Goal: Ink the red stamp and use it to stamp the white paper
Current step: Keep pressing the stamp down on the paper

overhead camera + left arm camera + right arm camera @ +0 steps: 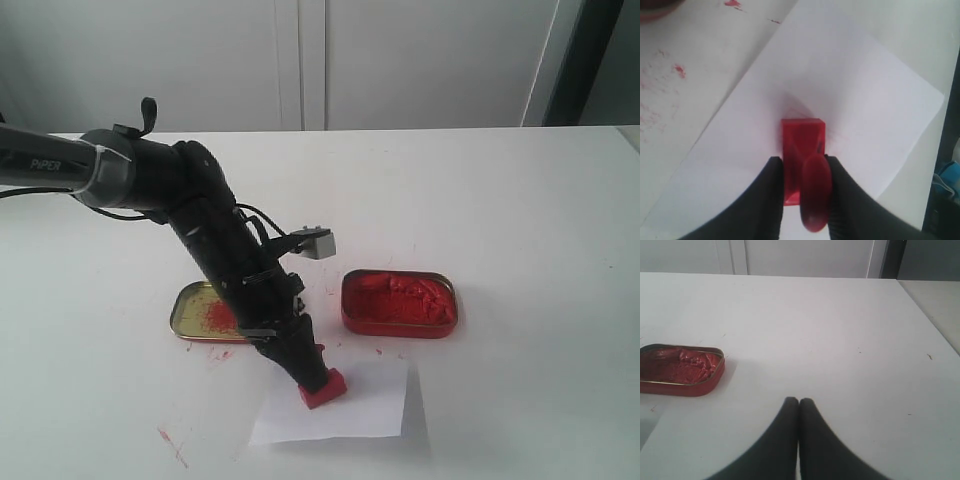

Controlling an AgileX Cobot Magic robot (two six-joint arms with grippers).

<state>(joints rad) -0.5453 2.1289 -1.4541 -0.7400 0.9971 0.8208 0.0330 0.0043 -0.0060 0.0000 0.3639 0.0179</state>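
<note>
Now left pincer (804, 165) clamps the red stamp (802, 135) on white paper (840, 75) (red-flecked white table (500, 200)), right pincer (799, 402) together.

"What sort of place was it?"

"A robot lab or test room, by the look of it. A bare white bench (520, 200) ran back to plain white wall panels (400, 60)."

"What else showed it?"

"A black robot arm (200, 220) marked 'PiPER' reached over the bench, and red ink smears (168, 438) stained the surface."
</note>
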